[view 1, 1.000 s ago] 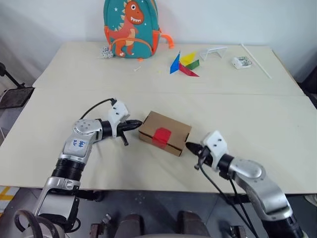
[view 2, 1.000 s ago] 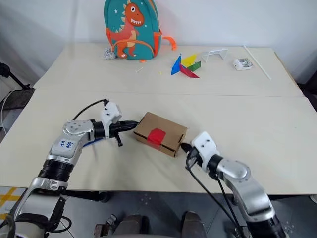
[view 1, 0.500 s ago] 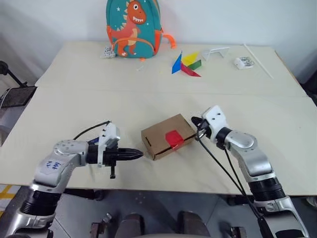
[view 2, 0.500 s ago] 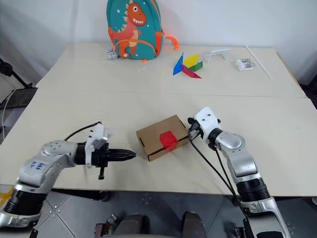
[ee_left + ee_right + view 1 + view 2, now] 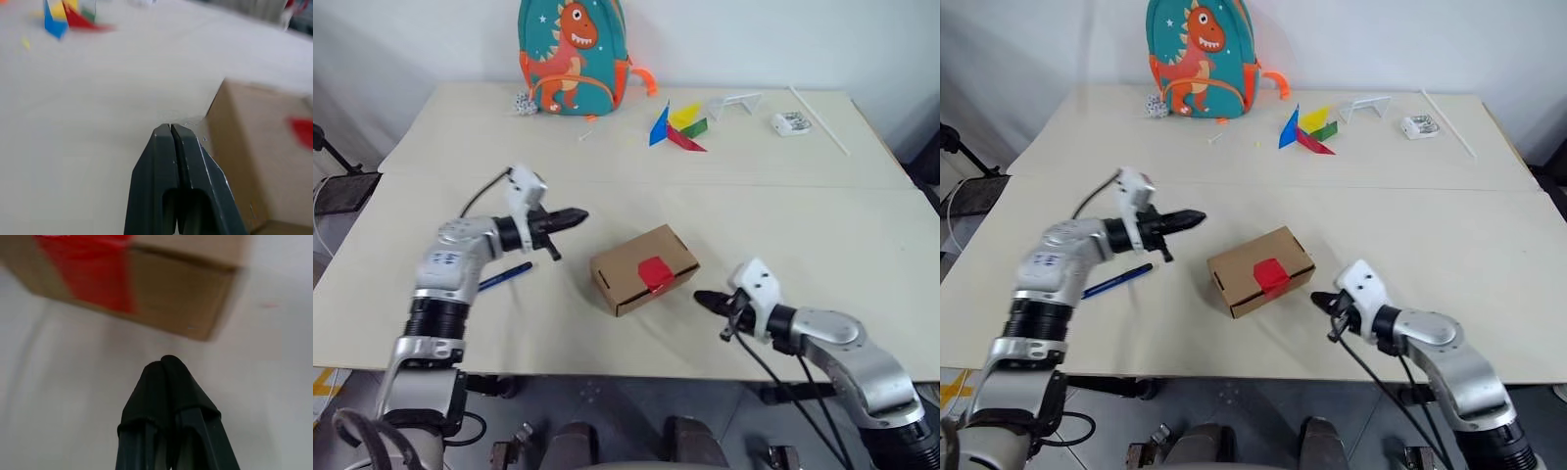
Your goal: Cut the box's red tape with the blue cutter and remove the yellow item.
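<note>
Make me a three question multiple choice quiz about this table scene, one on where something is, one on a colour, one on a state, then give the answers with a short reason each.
1. Where does the blue cutter lie?
A. On the table, on the left-arm side of the box
B. On top of the box
C. Beside the backpack

2. What colour is the tape on the box?
A. Green
B. Red
C. White

3. How do the left gripper and the right gripper stand?
A. Both open
B. Left shut on the cutter, right open
C. Both shut and holding nothing

Answers:
1. A, the cutter rests flat on the table below the left arm, apart from the box.
2. B, a red patch wraps over the box's top front edge.
3. C, each wrist view shows its fingers pressed together with nothing between them.
</note>
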Motion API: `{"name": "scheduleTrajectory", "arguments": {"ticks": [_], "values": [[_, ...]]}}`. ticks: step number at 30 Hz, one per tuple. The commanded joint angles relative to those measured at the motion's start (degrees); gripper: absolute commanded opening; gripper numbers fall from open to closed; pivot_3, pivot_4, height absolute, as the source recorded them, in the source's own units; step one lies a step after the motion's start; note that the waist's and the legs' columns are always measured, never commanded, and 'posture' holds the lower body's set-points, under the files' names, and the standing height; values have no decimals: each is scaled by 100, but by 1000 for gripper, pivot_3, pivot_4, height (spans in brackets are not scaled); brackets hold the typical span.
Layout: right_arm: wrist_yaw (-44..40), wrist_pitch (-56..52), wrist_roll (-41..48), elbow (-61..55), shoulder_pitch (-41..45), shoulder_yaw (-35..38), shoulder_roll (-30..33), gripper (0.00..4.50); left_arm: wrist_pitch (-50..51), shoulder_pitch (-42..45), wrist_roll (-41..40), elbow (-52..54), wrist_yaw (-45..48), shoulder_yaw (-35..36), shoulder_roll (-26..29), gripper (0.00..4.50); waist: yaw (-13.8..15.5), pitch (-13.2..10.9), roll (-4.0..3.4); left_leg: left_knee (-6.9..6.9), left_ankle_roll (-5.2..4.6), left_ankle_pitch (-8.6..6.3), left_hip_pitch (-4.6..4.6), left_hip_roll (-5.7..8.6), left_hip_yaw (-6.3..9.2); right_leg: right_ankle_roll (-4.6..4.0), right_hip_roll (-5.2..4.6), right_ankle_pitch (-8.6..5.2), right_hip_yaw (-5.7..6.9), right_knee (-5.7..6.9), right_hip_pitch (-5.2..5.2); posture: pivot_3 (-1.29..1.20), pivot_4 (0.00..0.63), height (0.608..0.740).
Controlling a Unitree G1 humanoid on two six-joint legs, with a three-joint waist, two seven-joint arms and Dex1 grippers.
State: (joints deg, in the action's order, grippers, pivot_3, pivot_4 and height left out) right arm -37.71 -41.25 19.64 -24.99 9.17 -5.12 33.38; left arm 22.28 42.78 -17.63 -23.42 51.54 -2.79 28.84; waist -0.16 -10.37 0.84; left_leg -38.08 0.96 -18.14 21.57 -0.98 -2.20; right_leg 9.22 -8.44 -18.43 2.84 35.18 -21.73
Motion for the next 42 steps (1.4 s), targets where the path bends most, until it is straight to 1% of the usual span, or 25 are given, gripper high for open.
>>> {"name": "scheduleTrajectory", "arguments": {"ticks": [1,6,11,15,19,21,26,32,34,36,40,42], "values": [[426,-137,-215,68,334,-125,-218,0,-38,143,140,4,301,-223,-84,29,6,0,0,0,0,0,3,0,-1,0,0,0,0,-1,-3,0,150,740],[613,-117,-398,568,850,-155,-378,0,150,-200,152,464,628,-430,-66,29,11,0,0,-1,0,0,7,1,0,1,-1,1,2,-2,-5,0,150,740],[600,146,-545,1214,1527,-213,-573,0,1025,-878,-267,1537,711,-197,184,29,-37,0,0,2,1,0,10,-2,-3,1,-2,1,3,7,-17,0,150,740],[493,449,-723,1714,1944,-459,-800,0,1762,-1440,-633,2363,345,192,300,29,-61,0,0,3,5,-2,15,-6,-1,1,-3,0,2,42,-44,0,150,740],[425,789,-895,2420,2386,-600,-1069,0,2228,-1820,-905,3010,-89,450,197,29,-69,0,0,-20,6,-1,60,-5,1,1,-7,1,1,49,-77,0,150,740],[379,893,-970,2724,2590,-642,-1158,0,2355,-1936,-994,3232,-280,520,133,29,-61,0,0,-26,6,0,65,-3,3,2,-9,2,2,52,-79,0,150,740],[211,1307,-1124,3475,3089,-738,-1398,0,2674,-2178,-1209,3650,-645,549,-87,29,-93,0,0,-25,7,0,66,-2,5,2,-9,2,4,52,-80,0,150,740],[61,1802,-1232,4104,3443,-645,-1530,0,2820,-2212,-1231,3680,-828,528,-183,29,-149,0,0,-22,10,2,65,-2,5,2,-9,2,5,53,-80,0,150,740],[41,1899,-1159,4116,3459,-507,-1528,0,2791,-2212,-1229,3657,-829,539,-183,29,-148,0,0,-22,11,2,64,-3,5,2,-9,2,6,53,-80,0,150,740],[-70,1788,-1029,3862,3393,-358,-1450,0,2708,-2229,-1172,3644,-749,553,-49,29,-148,0,0,-22,11,2,65,-2,4,2,-9,2,6,53,-81,0,150,740],[-461,1596,-765,3047,3063,-137,-1074,0,2693,-2238,-1437,3545,-560,1161,294,29,-146,0,0,-19,12,3,67,-4,7,2,-9,2,7,55,-84,0,150,740],[-746,1709,-545,2550,2718,94,-770,0,2661,-2374,-1677,3561,-179,1581,721,29,-143,0,0,-18,13,2,66,-4,7,2,-9,2,8,55,-84,0,150,740]]}}
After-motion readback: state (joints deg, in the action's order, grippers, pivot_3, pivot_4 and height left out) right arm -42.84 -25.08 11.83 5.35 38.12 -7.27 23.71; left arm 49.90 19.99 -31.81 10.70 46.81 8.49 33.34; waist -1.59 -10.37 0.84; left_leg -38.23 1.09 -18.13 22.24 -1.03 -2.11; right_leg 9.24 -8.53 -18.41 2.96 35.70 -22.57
